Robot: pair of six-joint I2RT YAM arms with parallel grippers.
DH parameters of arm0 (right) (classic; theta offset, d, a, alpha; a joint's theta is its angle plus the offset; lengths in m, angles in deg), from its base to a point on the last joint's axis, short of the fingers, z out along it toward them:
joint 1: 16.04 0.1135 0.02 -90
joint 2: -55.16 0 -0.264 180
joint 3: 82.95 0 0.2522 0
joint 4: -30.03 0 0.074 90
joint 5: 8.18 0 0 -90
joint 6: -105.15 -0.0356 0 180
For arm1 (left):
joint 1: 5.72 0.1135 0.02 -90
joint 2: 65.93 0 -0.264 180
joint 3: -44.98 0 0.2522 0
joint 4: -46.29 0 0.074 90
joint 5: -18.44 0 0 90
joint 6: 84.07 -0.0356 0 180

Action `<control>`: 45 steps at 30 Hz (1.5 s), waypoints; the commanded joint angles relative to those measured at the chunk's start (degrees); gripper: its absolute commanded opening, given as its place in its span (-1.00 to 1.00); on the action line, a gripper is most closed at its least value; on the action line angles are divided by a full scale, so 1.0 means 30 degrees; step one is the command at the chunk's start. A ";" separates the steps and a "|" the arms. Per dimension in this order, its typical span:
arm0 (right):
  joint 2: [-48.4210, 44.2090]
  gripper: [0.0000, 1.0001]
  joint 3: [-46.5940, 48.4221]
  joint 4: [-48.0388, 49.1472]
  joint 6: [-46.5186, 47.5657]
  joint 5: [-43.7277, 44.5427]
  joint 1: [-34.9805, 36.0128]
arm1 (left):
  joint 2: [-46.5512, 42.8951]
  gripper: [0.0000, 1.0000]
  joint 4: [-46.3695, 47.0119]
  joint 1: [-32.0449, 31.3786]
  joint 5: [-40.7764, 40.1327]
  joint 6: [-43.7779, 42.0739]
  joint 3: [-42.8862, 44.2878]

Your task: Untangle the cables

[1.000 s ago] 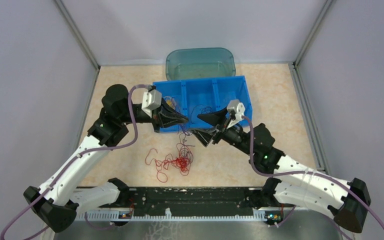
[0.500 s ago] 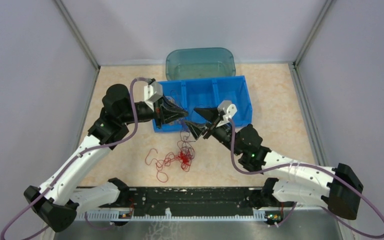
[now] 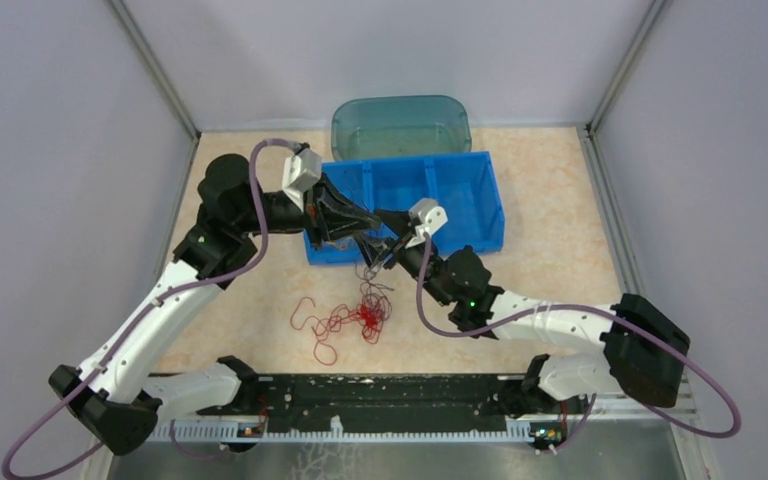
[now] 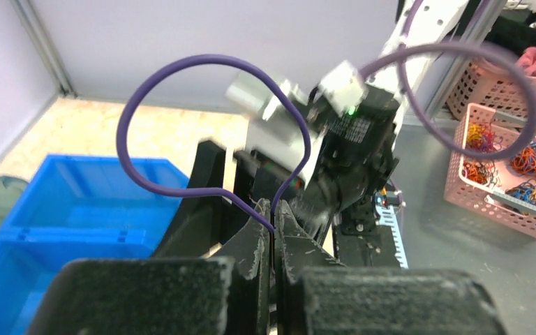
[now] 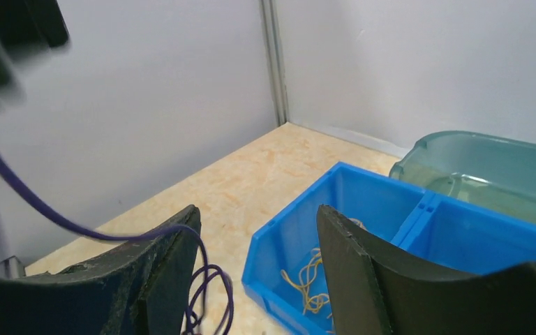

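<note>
**A:** Where do the cables (image 3: 364, 316) lie?

**B:** The main clump, mostly red, rests on the table (image 3: 560, 265) just in front of the blue bin (image 3: 460, 195), between the two arms. Loose red loops trail from its left side. A few thin dark strands rise from the clump toward the two grippers, which meet above the bin's near left corner.

**A:** And the left gripper (image 4: 273, 218)?

**B:** Clenched. Seen from its own wrist, the two fingers press flat together. A purple strand (image 4: 206, 60) enters the seam between them, then swings out in one wide loop in front of the right arm.

**A:** Is the right gripper (image 5: 257, 213) holding anything?

**B:** No. Its fingers stand well apart with only loops of the purple strand showing between them. The purple strand comes down from the upper left in that wrist view. It passes the tip of the finger (image 5: 157, 272) nearer the side wall and curls into small loops beside it. Whether it touches that finger, I cannot tell.

**A:** Is anything inside the bin?

**B:** A yellow-orange strand (image 5: 306, 279) lies on the floor of the end compartment closest to the right gripper.

**A:** What else is there?

**B:** A translucent teal tub (image 3: 400, 125) sits just behind the bin, against the back wall. Off the table, the left wrist view shows a pink basket (image 4: 506, 202) of coloured bands on a grey surface.
</note>
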 commanded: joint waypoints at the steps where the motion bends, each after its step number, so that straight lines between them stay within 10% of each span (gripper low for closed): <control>1: 0.0918 0.22 0.0331 0.2271 -0.1227 -0.0725 0.0197 | 0.0382 -1.00 0.0949 -0.0101 0.1320 0.0571 0.2220; 22: 0.0270 0.04 -0.5685 0.3364 -0.5640 -0.0231 0.0193 | 0.2781 -0.99 -0.0348 -0.0087 0.0418 -0.2241 1.0122; 41: -1.0707 0.51 -0.3465 -0.8516 -0.4165 -0.0867 -0.3394 | 0.4523 -1.00 -0.0157 -0.0103 -0.3285 -0.7453 1.5787; 45: -1.0245 0.51 -0.2431 -0.7406 -0.4055 -0.5192 -0.3395 | 0.4577 -1.00 -0.0213 -0.0088 -0.3149 -0.7830 1.5948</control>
